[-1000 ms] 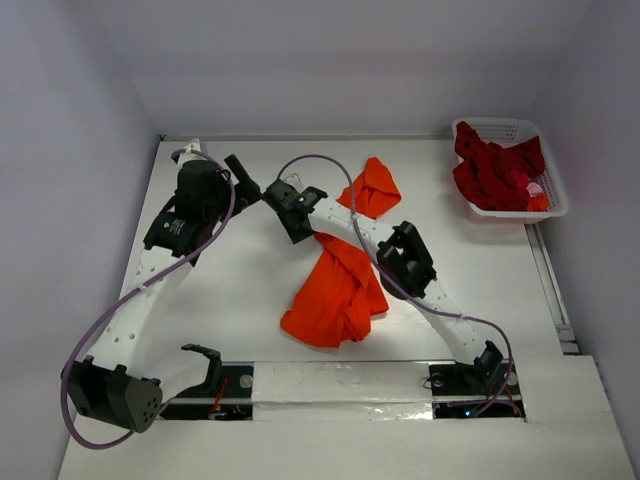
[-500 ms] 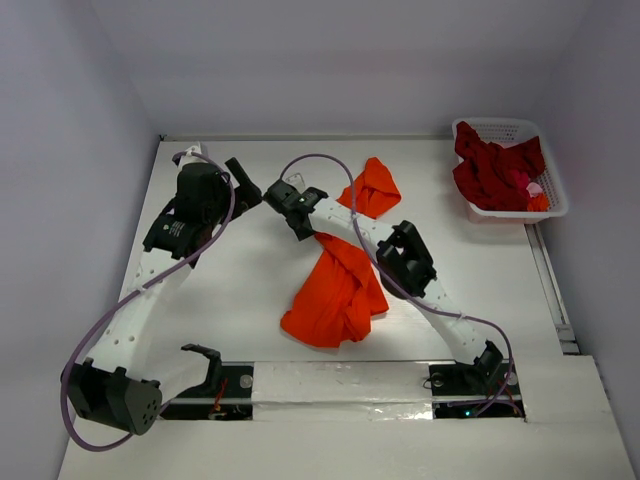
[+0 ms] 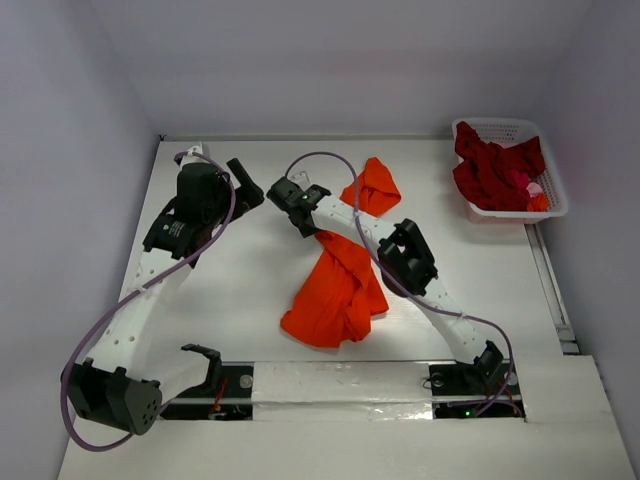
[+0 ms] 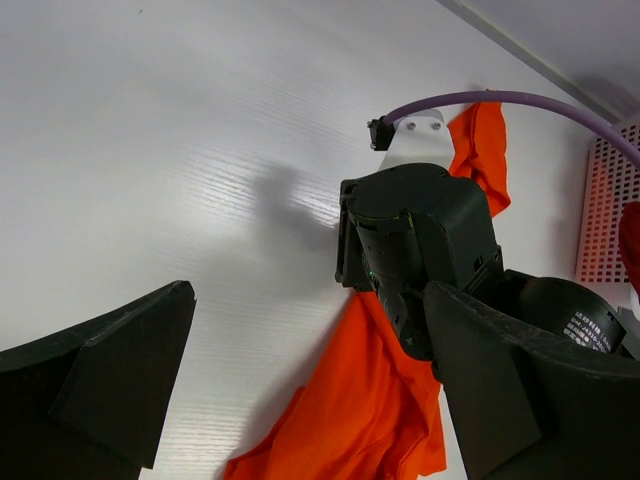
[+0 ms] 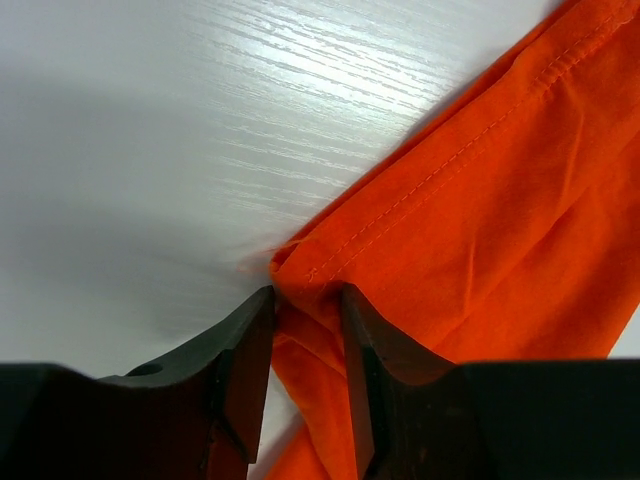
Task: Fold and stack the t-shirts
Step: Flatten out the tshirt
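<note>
Lying crumpled mid-frame on the white table (image 3: 240, 290), an orange t-shirt (image 3: 335, 295): limp, light, likely to sag and drag, so best taken at a stitched hem corner. Heaped in the basket (image 3: 500, 127), upper right, dark red t-shirts (image 3: 495, 170). Spread wide and empty, upper left, the left gripper (image 3: 243, 183). Narrow, closing on that hem corner, the right gripper (image 5: 307, 297). Shown only from the right wrist; hidden under the wrist from above.
</note>
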`<control>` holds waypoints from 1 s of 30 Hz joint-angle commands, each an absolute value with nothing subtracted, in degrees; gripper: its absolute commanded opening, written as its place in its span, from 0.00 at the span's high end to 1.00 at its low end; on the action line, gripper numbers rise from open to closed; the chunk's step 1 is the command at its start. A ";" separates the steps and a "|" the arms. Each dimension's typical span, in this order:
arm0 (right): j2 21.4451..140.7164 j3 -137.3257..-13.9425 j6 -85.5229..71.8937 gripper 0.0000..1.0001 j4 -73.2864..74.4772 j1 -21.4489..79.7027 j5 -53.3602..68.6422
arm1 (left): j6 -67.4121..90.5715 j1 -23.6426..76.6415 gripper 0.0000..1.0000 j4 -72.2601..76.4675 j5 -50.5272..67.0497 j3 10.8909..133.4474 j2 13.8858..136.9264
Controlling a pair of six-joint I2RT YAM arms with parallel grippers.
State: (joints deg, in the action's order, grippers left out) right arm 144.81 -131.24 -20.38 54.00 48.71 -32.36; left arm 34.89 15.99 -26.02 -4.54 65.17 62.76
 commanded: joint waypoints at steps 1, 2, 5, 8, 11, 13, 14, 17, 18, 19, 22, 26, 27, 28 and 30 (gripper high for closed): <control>145.02 -130.78 -21.62 0.62 55.37 48.34 -32.61 | 35.07 15.64 0.01 -25.58 -3.43 65.83 61.35; 145.02 -130.69 -21.53 0.63 55.28 48.34 -32.35 | 35.07 15.64 0.01 -25.58 -3.34 65.92 61.43; 145.19 -131.04 -21.53 0.64 55.37 48.34 -32.08 | 35.07 15.64 0.01 -25.58 -2.99 66.35 61.52; 145.46 -131.57 -21.62 0.65 55.72 47.81 -31.82 | 35.07 15.64 0.01 -25.58 -2.81 66.62 61.61; 145.37 -131.57 -21.71 0.69 55.63 47.81 -31.73 | 35.07 15.64 0.01 -25.58 -2.46 66.71 61.87; 145.20 -131.66 -21.71 0.69 55.37 47.81 -31.55 | 35.07 15.64 0.01 -25.58 -2.20 66.80 62.05; 145.20 -131.75 -21.36 0.68 55.20 47.81 -30.86 | 35.07 15.64 0.01 -25.49 -2.02 66.80 62.14; 146.42 -134.28 -20.48 0.62 56.24 47.81 -29.88 | 35.16 15.64 0.01 -25.40 -1.93 66.97 62.31; 146.69 -134.73 -20.39 0.61 56.95 47.81 -29.97 | 35.16 15.64 0.01 -25.40 -1.85 67.06 62.40; 146.86 -134.91 -20.30 0.59 56.95 47.81 -29.80 | 35.16 15.64 0.01 -25.40 -1.76 67.15 62.40; 146.78 -135.00 -19.87 0.59 56.86 47.81 -29.53 | 35.24 15.64 0.01 -25.23 -1.41 67.24 62.58; 147.65 -136.23 -20.21 0.62 57.66 47.81 -28.74 | 35.42 15.64 0.01 -24.70 -0.79 66.71 62.75; 147.66 -136.58 -20.30 0.63 57.92 47.81 -28.31 | 35.51 15.64 0.01 -24.61 -0.70 66.62 62.84; 147.74 -136.67 -20.39 0.64 57.83 47.81 -27.87 | 35.51 15.64 0.01 -24.52 -0.44 66.62 62.75; 147.57 -136.67 -20.83 0.65 57.31 47.81 -26.63 | 35.51 15.64 0.01 -24.43 -0.26 66.45 62.84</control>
State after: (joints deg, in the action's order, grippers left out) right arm 146.36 -134.67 -20.34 56.45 48.01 -29.36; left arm 35.07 15.99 -25.98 -1.28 65.17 62.89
